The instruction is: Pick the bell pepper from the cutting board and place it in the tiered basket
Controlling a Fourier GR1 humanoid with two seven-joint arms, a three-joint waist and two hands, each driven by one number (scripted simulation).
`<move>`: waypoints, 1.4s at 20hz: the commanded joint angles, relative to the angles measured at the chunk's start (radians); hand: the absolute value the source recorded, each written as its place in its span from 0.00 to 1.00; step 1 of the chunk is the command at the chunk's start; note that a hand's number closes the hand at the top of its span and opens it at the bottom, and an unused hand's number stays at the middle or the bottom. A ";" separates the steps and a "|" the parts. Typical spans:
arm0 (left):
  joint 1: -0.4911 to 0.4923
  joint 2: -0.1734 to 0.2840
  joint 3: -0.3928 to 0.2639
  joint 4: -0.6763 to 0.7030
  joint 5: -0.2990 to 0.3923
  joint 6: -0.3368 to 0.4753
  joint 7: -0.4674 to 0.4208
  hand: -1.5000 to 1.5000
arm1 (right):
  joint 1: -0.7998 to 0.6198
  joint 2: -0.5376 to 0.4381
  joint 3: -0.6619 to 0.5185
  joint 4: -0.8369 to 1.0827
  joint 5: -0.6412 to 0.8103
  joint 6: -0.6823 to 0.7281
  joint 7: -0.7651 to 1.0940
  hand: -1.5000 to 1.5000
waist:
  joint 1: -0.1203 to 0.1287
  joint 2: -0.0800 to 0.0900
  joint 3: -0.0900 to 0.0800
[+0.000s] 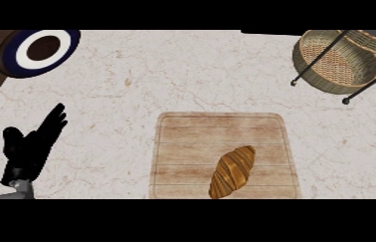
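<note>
Lying untouched on the pale wooden cutting board [225,136], a long brown-and-orange striped item [232,172] is awaiting pickup, well apart from the woven wire-framed basket [330,66], while the black left hand [31,146] is resting open-fingered, holding nothing.

The counter [183,71] is pale beige marble with faint brown veins. At six o'clock, a light wooden cutting board [220,131] shows horizontal grain bands — on it a golden-brown object [232,171] with dark streaks. At two o'clock, a tan woven basket [330,61] — black wire frame. At ten o'clock, a navy-and-white dish [40,49], brown centre. Black hand [33,146] at eight o'clock.
</note>
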 commanded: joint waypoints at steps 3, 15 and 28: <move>0.005 0.022 0.020 0.004 0.027 -0.029 0.032 0.50 | 0.004 -0.010 -0.042 0.111 -0.035 0.179 0.123 0.00 | 0.005 0.003 -0.003; 0.024 0.016 0.019 -0.019 0.032 -0.044 0.040 0.50 | 0.038 -0.049 -0.157 -0.016 -0.146 -0.034 0.166 0.00 | -0.001 -0.002 -0.001; 0.067 -0.009 0.039 0.008 0.004 0.005 0.007 0.50 | 0.033 -0.202 -0.453 -0.109 -0.427 -0.138 0.242 0.00 | -0.066 -0.025 -0.002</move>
